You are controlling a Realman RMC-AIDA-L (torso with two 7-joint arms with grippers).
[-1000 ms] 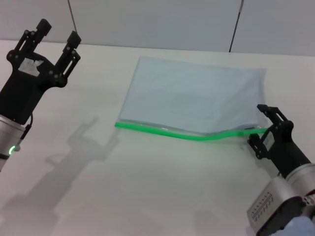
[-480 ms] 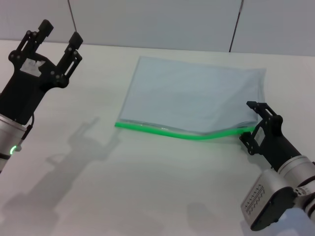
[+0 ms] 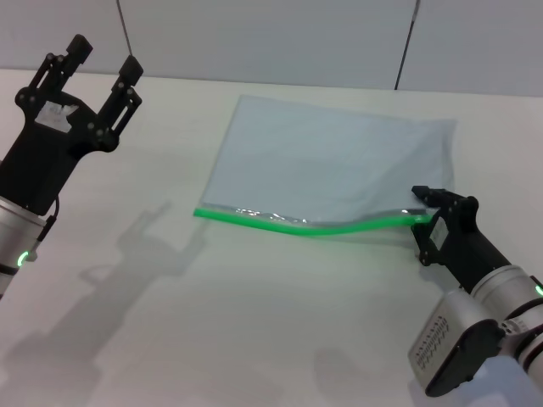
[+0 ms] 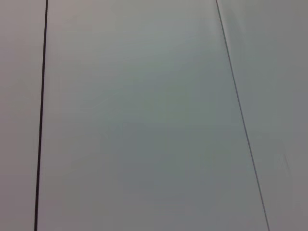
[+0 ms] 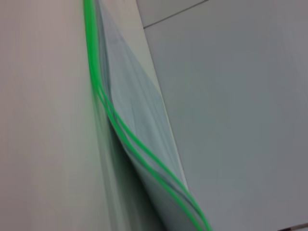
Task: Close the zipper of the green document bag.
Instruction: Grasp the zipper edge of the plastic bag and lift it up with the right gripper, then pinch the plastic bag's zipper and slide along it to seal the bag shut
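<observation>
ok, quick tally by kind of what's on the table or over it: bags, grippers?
Document bags: 1, the green document bag, its zipper along the near edge.
Grippers: 2, left gripper raised over the table's left side, fingers apart; right gripper at the zipper's right end.
Total: 3

lab bench, white table (image 3: pixel 254 322), panelled wall (image 3: pixel 280 42)

A pale table (image 3: pixel 254 322) carries the green document bag (image 3: pixel 331 174), its zipper edge raised at the right end
</observation>
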